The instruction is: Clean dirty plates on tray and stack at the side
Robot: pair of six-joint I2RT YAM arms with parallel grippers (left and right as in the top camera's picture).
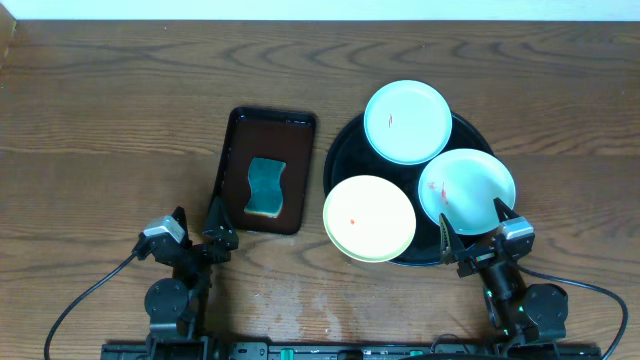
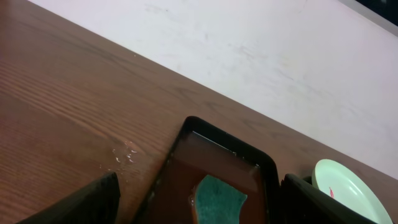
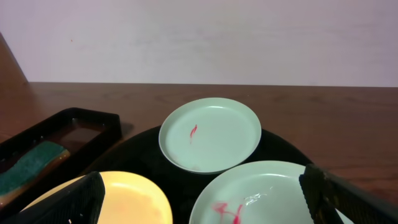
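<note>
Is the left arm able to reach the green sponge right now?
Probably yes. The left gripper is open and sits right by the small dark tray, where the sponge lies uncovered with nothing above it.

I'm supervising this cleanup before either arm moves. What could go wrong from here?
The pale yellow plate sits over the black tray's rim, so pressing on it may tip it. The near white plate crowds it and the far plate, so lifting it with the right fingers could nudge both.
</note>
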